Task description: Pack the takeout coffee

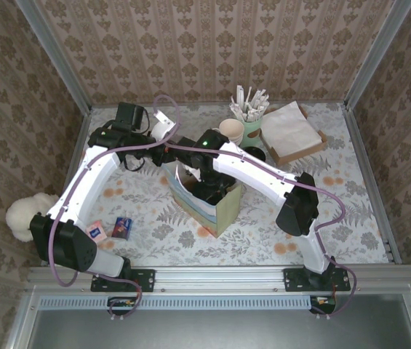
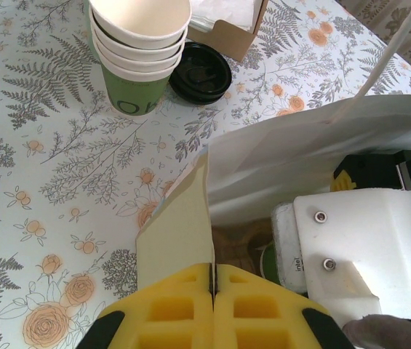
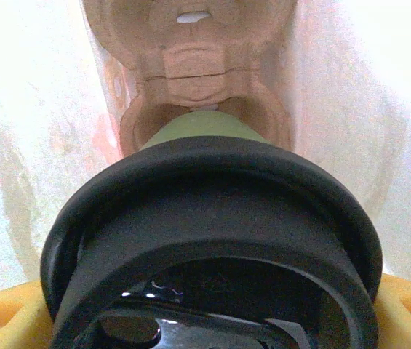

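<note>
Hovering inside the bag [image 1: 223, 212], the right pincer [image 3: 205, 320] is spread wide around the lidded cup [image 3: 212, 211] and grips it on both sides. The cup's green base is right at a socket of the tray [image 3: 190, 65], down at the bag's bottom. The left pincer [image 2: 213, 305] is clamped shut on the bag's rim, holding the mouth open. Risks now: if that base sits off-centre on the socket, letting go could tip the cup and spill it. Tight quarters too, so pulling out could snag the bag wall. And if the rim slips, the paper could fold in on the arm.
</note>
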Robot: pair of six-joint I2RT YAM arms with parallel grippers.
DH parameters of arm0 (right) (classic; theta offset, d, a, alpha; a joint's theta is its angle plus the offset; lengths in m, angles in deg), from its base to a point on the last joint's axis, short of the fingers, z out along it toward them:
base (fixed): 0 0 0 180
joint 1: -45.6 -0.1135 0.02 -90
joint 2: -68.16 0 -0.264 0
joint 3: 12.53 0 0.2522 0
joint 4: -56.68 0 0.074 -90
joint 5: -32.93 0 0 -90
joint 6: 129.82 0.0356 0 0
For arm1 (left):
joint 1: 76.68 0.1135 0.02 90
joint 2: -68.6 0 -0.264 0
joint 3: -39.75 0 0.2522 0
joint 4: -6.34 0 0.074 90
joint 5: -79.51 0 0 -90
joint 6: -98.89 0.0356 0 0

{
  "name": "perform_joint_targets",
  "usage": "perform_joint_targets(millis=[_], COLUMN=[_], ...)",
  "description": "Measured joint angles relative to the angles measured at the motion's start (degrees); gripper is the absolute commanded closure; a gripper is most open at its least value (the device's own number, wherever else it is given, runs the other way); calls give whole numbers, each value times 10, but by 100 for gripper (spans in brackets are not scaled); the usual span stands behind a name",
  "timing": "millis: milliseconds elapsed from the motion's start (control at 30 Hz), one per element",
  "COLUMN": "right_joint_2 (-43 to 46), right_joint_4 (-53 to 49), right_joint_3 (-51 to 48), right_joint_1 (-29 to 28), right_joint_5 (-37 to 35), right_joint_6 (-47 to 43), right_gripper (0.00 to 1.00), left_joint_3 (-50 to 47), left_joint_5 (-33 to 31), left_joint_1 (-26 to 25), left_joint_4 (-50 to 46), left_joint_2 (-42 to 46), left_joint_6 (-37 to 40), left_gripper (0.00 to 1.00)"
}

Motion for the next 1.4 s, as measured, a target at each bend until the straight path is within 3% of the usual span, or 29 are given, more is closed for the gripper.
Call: perform_joint_targets(millis=[1400], right_joint_2=[1], right_joint_4=[43], right_joint_3=[-8], right_joint_1=[0], right_joint_5=[0], right_joint_6=[-5], right_gripper=[42], left_joint_3=[0], left_joint_5=[1], left_joint_1=[-4], left_joint_4=[1], left_joint_2=[0], left_joint_6=[0], left_gripper=[100])
